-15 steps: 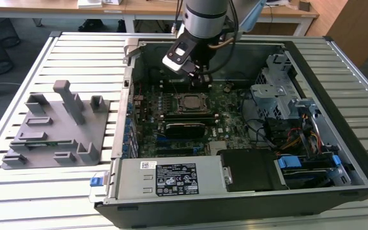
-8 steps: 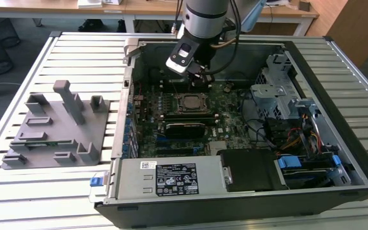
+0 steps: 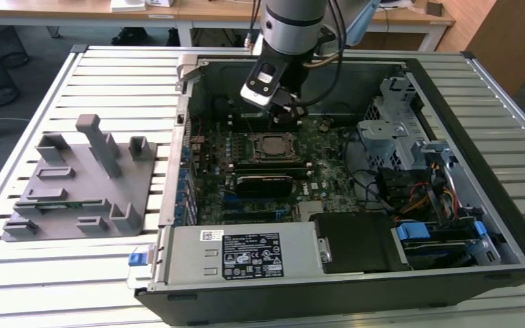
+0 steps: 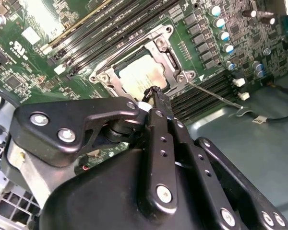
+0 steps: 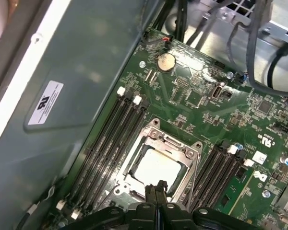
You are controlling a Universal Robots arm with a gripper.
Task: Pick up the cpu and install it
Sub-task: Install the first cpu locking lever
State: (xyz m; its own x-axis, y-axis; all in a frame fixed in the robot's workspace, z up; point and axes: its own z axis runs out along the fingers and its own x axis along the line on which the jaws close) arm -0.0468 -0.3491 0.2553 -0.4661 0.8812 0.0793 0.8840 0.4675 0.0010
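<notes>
Exterior view first, and my count from it: one arm (image 3: 292,24), one gripper (image 3: 286,113), one open computer case (image 3: 354,294) lying on a slatted table (image 3: 89,273), and one grey plastic fixture (image 3: 71,184) on the table towards the exterior view's left, well apart from the gripper.

Inside the case I see one green motherboard (image 3: 328,147) with one socket frame (image 3: 247,147). One cpu (image 3: 270,145) lies flat inside that frame with its pale metal top up. The second wrist view shows the same cpu (image 4: 141,74) ringed by the frame (image 4: 169,52). One thin metal lever (image 4: 216,94) runs out from the frame's corner. In the first wrist view I count two banks of memory slots (image 5: 110,143), one on each side of the socket, and one coin cell (image 5: 165,61) further up the board.

The arm comes down from the far edge of the case, and its wrist is tilted so the gripper points down at the board. In both wrist views the fingers (image 5: 152,191) are pressed together with nothing between them, and their tip sits at the near edge of the cpu. The tip does not touch the chip but hangs clear above it.
</notes>
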